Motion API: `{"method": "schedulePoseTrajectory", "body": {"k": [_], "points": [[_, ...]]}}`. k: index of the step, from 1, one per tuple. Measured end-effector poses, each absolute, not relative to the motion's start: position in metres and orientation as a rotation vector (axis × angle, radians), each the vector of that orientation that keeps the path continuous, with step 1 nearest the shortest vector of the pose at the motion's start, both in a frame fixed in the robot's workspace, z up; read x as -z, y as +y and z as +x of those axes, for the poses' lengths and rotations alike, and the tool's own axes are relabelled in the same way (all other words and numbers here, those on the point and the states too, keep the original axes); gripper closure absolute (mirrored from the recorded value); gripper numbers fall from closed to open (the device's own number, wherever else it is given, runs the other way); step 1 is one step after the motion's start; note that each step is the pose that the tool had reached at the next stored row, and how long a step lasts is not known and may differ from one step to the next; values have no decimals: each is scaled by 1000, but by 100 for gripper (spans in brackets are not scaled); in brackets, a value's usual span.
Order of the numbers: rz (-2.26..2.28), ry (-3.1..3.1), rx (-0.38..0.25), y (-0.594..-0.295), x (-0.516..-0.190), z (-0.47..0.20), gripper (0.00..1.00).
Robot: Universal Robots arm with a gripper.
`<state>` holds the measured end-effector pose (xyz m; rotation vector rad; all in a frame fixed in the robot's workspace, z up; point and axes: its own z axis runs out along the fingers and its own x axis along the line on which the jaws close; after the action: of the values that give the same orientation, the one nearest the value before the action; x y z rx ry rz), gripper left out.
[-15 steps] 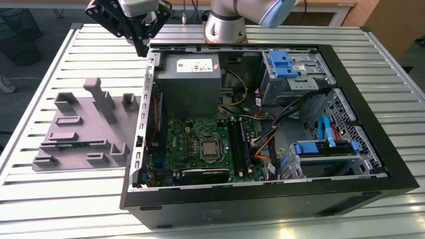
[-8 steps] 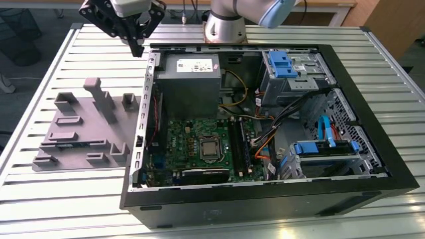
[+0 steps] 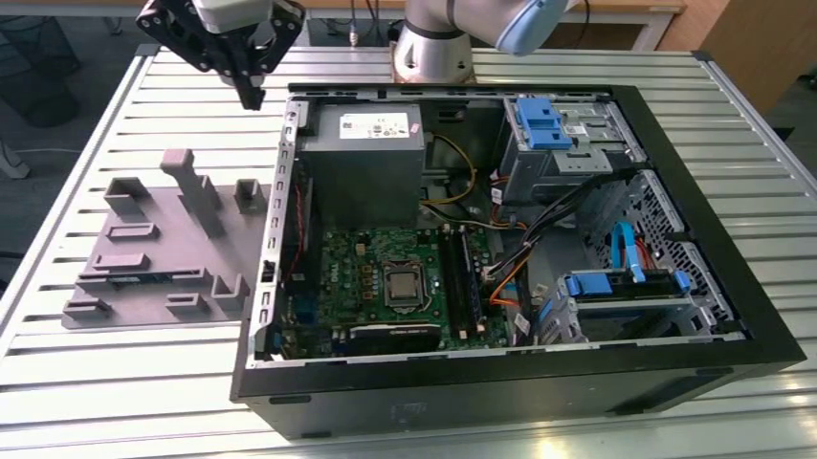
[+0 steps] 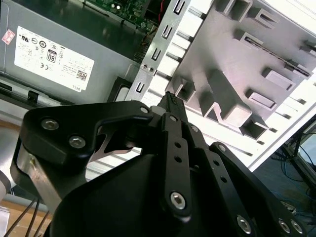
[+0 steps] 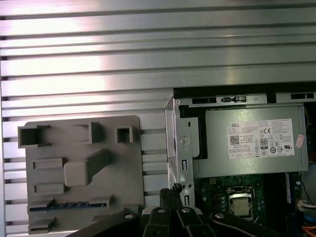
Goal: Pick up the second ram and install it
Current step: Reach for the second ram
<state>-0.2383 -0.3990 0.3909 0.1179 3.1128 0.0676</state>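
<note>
Over the slatted metal table [image 3: 77, 382], hovered with gripper [image 3: 252, 98] closed and empty, apart from the second ram [image 5: 66, 205] lying in grey tray [image 5: 131, 168].

Exterior view: open computer case [image 3: 537, 378] on slatted metal table [image 3: 128, 382]; grey tray [image 3: 141, 258] at its nine o'clock. Inside, power supply [image 3: 362, 158] at twelve o'clock of green motherboard [image 3: 383, 258]; cables [image 3: 549, 215], possibly data leads, at three.

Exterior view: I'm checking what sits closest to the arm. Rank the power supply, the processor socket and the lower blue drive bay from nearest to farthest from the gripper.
1. Power supply: just inside the case, to the exterior view's right of the gripper.
2. Processor socket: mid-motherboard, below the power supply.
3. Lower blue drive bay: case corner, exterior view's lower right.
</note>
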Motion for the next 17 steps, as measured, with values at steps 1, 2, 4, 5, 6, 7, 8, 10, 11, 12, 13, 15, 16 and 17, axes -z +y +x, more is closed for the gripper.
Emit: {"method": "schedulePoseTrajectory", "body": {"k": [1, 2, 4, 5, 6, 7, 8, 10, 11, 12, 13, 15, 16, 17], "points": [[118, 3113, -68, -399, -391, -240, 89], [118, 3113, -68, -399, -391, -241, 89], [118, 3113, -68, -399, -391, -244, 89], [118, 3113, -68, -399, -391, -245, 89], [118, 3113, -68, -399, -391, -247, 89], [118, 3113, -68, -399, -391, -248, 89], [118, 3113, -68, -399, -391, -250, 89], [118, 3113, -68, -399, -391, -253, 89], [118, 3113, -68, -399, -391, -254, 89], [118, 3113, -68, -399, -391, -256, 89], [118, 3113, -68, -399, -391, -257, 89], [118, 3113, -68, -399, -391, -260, 89], [118, 3113, -68, -399, -391, -262, 89], [118, 3113, -68, -399, -391, -263, 89]]}}
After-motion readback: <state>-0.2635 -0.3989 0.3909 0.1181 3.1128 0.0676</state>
